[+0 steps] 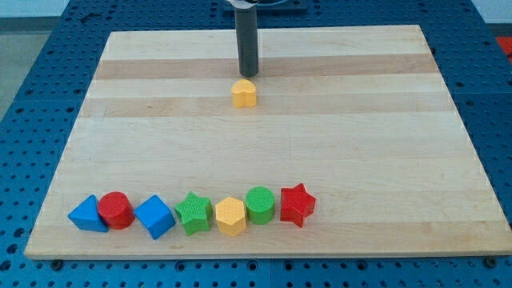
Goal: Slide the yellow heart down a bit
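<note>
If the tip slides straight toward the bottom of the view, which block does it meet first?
My tip sits just above the yellow heart, so it would probably meet that first; whether they already touch is unclear.

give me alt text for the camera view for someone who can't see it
My tip stands just above a yellow heart near the top middle of a wooden board. Along the bottom runs a row, left to right: blue triangle, red cylinder, blue cube, green star, yellow hexagon, green cylinder, red star.
</note>
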You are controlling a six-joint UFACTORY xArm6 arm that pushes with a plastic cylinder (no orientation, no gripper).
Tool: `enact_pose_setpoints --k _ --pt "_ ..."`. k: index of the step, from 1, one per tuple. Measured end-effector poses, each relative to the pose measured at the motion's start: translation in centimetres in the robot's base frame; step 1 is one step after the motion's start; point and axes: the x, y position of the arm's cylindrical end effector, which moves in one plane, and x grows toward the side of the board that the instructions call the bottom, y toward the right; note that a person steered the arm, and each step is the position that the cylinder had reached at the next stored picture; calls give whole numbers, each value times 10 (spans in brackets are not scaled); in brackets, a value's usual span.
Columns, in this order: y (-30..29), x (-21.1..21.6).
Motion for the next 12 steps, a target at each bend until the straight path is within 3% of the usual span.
enact_pose_setpoints --k 3,6,12 --pt "-4 -1" --pt "-52 3" --pt "56 130"
